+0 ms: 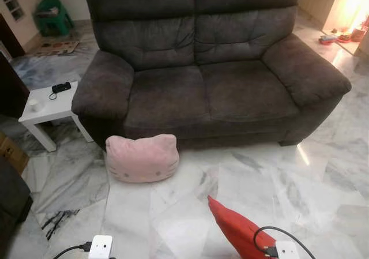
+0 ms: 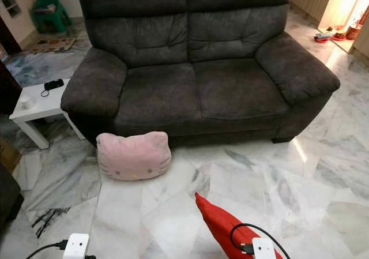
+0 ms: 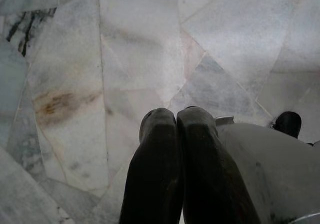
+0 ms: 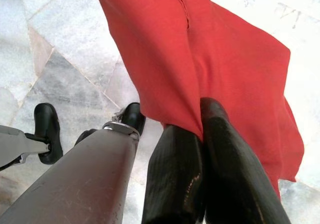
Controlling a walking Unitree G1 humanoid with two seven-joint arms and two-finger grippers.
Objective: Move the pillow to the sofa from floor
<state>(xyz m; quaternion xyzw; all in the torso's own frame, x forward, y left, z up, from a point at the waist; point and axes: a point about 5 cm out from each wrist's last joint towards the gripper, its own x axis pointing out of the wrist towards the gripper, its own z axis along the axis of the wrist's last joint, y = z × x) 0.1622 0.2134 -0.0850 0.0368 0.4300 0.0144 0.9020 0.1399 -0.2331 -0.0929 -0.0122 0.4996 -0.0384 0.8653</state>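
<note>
Off to the far left a small white desk [image 1: 49, 110] carries a black gadget [image 1: 60, 87] and a little white cup [image 1: 34, 105], well away from either arm. The left end effector [image 3: 175, 119] hangs over bare marble floor [image 3: 125, 44], its two black fingers [image 3: 155, 154] pressed together on nothing; the wrist camera shows this plainly, while from the head only a white box [image 1: 100, 246] on that arm appears at the bottom edge. Ahead of that end effector and slightly toward the middle of the room, the pink cat-face pillow [image 1: 142, 158] sits upright on the floor, leaning against the front of the dark grey sofa [image 1: 207, 68] just below the sofa's left armrest; the wrist cameras do not reach it. The sofa's seat cushions lie beyond the pillow. Further right, the right end effector [image 4: 202, 129] has its fingers clamped on a red cloth [image 4: 210, 49], which hangs over the marble; the head views show that cloth [image 2: 222, 221] as a red point rising from the lower edge, well apart from the pillow, beside a black cable [image 2: 245, 236] looped at the wrist.
</note>
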